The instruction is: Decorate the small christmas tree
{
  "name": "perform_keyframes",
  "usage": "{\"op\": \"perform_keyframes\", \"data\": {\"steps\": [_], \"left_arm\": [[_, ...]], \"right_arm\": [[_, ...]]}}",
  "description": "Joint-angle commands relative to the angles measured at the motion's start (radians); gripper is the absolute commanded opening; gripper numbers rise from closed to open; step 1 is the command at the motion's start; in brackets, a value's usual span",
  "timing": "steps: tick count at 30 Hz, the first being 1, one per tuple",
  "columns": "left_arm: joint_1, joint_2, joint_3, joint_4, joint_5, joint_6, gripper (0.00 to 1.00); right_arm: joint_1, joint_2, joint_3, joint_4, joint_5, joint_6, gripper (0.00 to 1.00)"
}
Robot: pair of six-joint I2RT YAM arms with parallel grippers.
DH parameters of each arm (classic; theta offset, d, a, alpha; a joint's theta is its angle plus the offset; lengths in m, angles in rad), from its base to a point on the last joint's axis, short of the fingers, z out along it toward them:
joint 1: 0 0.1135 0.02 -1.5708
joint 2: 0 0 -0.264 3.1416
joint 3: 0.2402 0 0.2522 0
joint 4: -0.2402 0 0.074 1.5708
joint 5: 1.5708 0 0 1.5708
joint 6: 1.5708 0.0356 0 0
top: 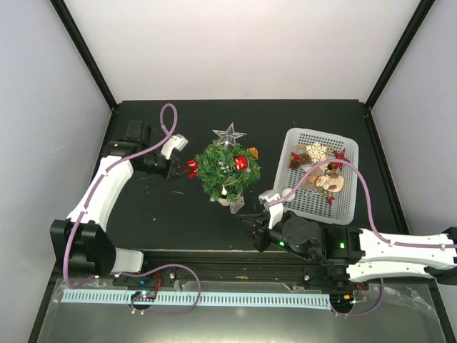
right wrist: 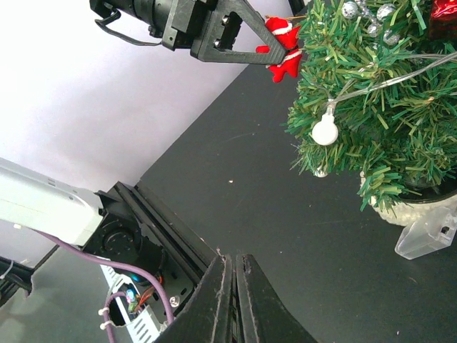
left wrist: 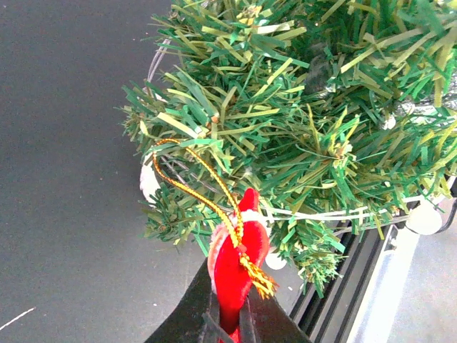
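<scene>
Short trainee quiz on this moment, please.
1. True or false: the left claw is shut on a red fabric ornament with a gold cord loop.
2. In the top view, the white plastic mesh basket lies on which side of the small bushy green christmas tree? A left, B right, C in front.
3. Fill in: the right claw is shut and holds ____.
Key: 1 true; 2 B; 3 nothing.

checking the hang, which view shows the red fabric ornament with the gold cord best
The left wrist view: the red fabric ornament fills the foreground, its gold cord loop up against the small green christmas tree. The right wrist view shows it small and side-on. The top external view shows only red specks.
</scene>
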Motion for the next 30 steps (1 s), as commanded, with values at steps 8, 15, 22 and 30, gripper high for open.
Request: {"op": "perform_keyframes", "data": {"steps": [8,15,22,30], "left_arm": [[-0.023,-0.043,0.060,-0.050,0.025,0.036,0.02],[-0.054,-0.051,0.052,-0.092,0.027,0.079,0.02],[-0.127,-0.059,0.036,-0.107,-0.026,0.103,0.02],[-0.176,-0.102,0.019,-0.087,-0.168,0.108,0.02]], "right_arm": [[-0.002,0.004,-0.006,0.036,-0.007,0.000,0.07],[-0.003,0.007,-0.003,0.034,-0.017,0.001,0.07],[-0.003,0.013,0.004,0.033,-0.022,-0.001,0.07],[-0.002,0.016,0.007,0.030,-0.028,0.002,0.07]]}}
